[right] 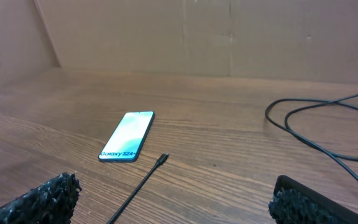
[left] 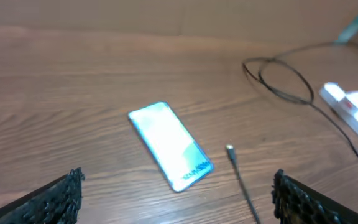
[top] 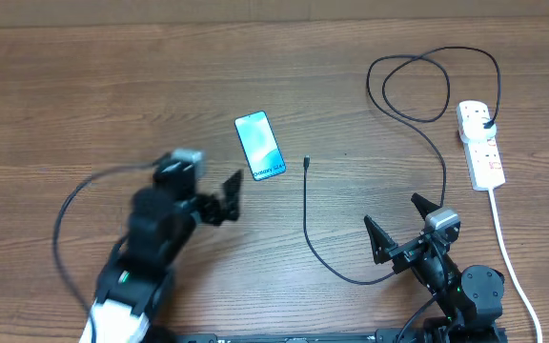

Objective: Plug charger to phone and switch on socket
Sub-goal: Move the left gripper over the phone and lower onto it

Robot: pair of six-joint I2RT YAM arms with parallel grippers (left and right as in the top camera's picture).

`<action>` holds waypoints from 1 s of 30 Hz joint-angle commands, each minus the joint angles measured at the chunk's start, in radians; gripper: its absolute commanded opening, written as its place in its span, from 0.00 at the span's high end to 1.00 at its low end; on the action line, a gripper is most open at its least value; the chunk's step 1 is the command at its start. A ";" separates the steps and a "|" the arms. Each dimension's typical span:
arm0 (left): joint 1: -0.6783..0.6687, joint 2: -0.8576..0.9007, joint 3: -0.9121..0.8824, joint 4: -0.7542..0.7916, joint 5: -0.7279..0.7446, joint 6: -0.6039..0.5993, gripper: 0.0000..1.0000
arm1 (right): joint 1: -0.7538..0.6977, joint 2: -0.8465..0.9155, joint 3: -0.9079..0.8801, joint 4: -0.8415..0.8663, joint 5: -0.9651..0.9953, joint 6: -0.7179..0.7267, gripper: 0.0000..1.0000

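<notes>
The phone (top: 259, 145) lies flat on the wooden table with its cyan screen lit, also seen in the wrist views (left: 169, 144) (right: 128, 136). The charger's small connector tip (top: 307, 162) rests just right of the phone, apart from it. Its black cable (top: 305, 224) curves round, loops at the back and ends in a black plug (top: 485, 122) seated in the white socket (top: 482, 151). My left gripper (top: 223, 196) hovers open just left of the phone. Near the front edge, my right gripper (top: 398, 221) is open too, the cable passing beside it. Neither holds anything.
A thick white cord (top: 508, 248) runs from the socket down the right side, past the right arm's base. The cable's loops (top: 417, 86) lie at the back right. The left arm's own dark cable (top: 65, 214) arcs at the front left.
</notes>
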 commanded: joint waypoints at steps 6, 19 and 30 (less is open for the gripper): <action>-0.249 0.428 0.397 -0.234 -0.375 -0.089 0.00 | 0.006 -0.008 -0.004 0.007 -0.001 0.002 0.00; -0.248 0.749 0.544 -0.327 -0.323 -0.089 0.00 | 0.006 -0.008 -0.004 0.007 -0.001 0.002 0.00; -0.245 0.845 0.547 -0.272 -0.268 -0.230 0.00 | 0.006 -0.008 -0.004 0.007 -0.001 0.002 0.00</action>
